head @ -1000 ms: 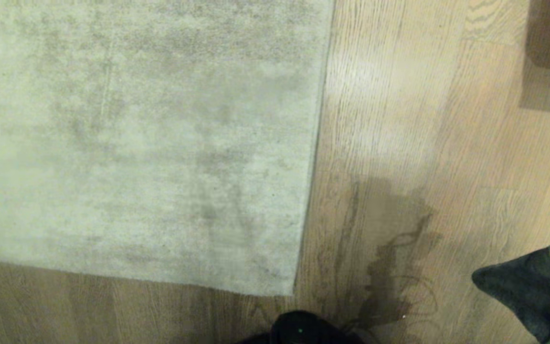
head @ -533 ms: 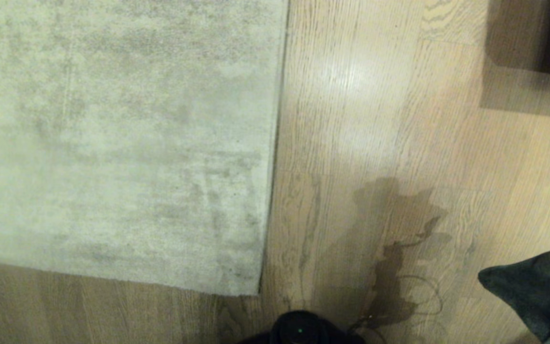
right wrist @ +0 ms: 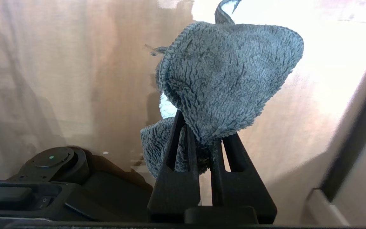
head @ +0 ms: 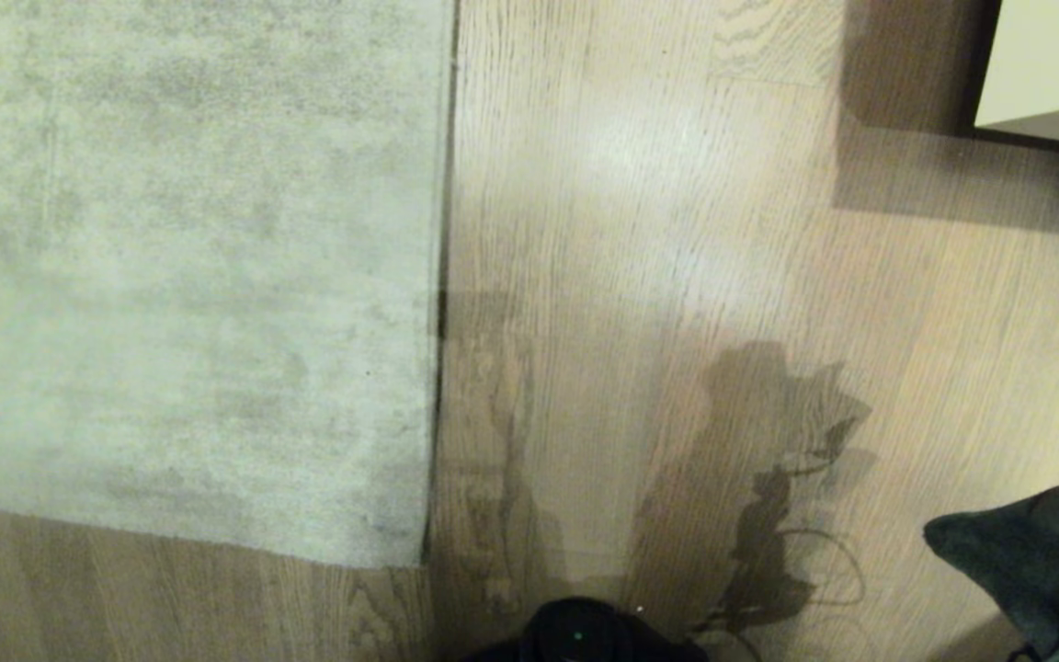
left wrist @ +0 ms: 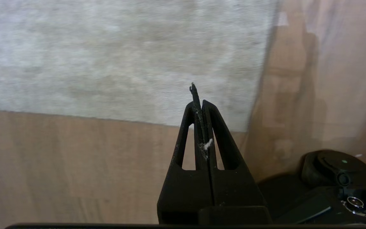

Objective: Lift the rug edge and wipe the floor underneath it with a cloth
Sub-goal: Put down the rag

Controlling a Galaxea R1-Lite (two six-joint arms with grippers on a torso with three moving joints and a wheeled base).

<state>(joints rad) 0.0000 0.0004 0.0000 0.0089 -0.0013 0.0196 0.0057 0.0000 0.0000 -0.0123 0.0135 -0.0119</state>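
1. Left gripper — I am keeping it pinched together, empty, above the rug edge.
2. Right gripper — I am clamping the cloth over bare floor, well right of the rug.
3. Advice — I am lining up squarely, so the left can pinch the hem low.

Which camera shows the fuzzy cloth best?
The right wrist view: the cloth fills it, pinched in the right pincer. The head view shows only part at its edge; the left wrist view shows none.
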